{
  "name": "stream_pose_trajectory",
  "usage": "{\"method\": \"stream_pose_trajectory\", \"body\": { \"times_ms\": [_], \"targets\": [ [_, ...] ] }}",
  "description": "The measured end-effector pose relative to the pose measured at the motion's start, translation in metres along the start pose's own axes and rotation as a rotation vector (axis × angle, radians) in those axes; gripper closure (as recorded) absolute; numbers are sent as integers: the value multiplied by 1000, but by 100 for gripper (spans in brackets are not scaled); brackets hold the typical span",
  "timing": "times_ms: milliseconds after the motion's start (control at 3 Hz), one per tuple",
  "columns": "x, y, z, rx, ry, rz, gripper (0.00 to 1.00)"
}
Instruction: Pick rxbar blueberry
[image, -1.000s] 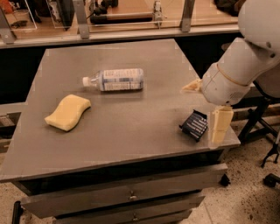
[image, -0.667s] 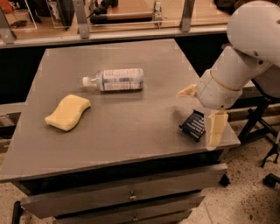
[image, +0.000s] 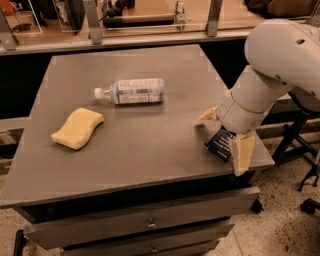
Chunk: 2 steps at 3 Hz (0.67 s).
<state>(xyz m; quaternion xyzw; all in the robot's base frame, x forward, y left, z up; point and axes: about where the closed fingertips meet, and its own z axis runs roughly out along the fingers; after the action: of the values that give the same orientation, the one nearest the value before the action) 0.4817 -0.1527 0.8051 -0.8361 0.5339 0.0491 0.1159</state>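
Note:
The rxbar blueberry (image: 219, 144), a small flat dark wrapper with white text lines, lies near the front right corner of the grey table (image: 145, 145). My gripper (image: 224, 136) hangs over it on the white arm. One cream finger (image: 242, 152) points down just right of the bar; the other (image: 207, 116) sticks out to the upper left. The jaws stand wide apart around the bar, and the wrist hides its far end.
A yellow sponge (image: 78, 128) lies at the table's left. A clear plastic bottle with a white label (image: 132, 91) lies on its side mid-table. Drawers sit below the front edge. A black stand (image: 300, 150) is on the floor to the right.
The arm has swung left and inward over the table's right edge. The gripper has shifted slightly left over the bar. The bar, sponge and bottle have not moved.

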Motion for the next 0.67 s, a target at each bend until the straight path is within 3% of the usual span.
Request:
{"method": "stream_pose_trajectory", "body": {
  "times_ms": [333, 667],
  "targets": [
    [-3, -1, 0, -5, 39, -37, 46],
    [-2, -1, 0, -5, 41, -38, 45]
  ]
}}
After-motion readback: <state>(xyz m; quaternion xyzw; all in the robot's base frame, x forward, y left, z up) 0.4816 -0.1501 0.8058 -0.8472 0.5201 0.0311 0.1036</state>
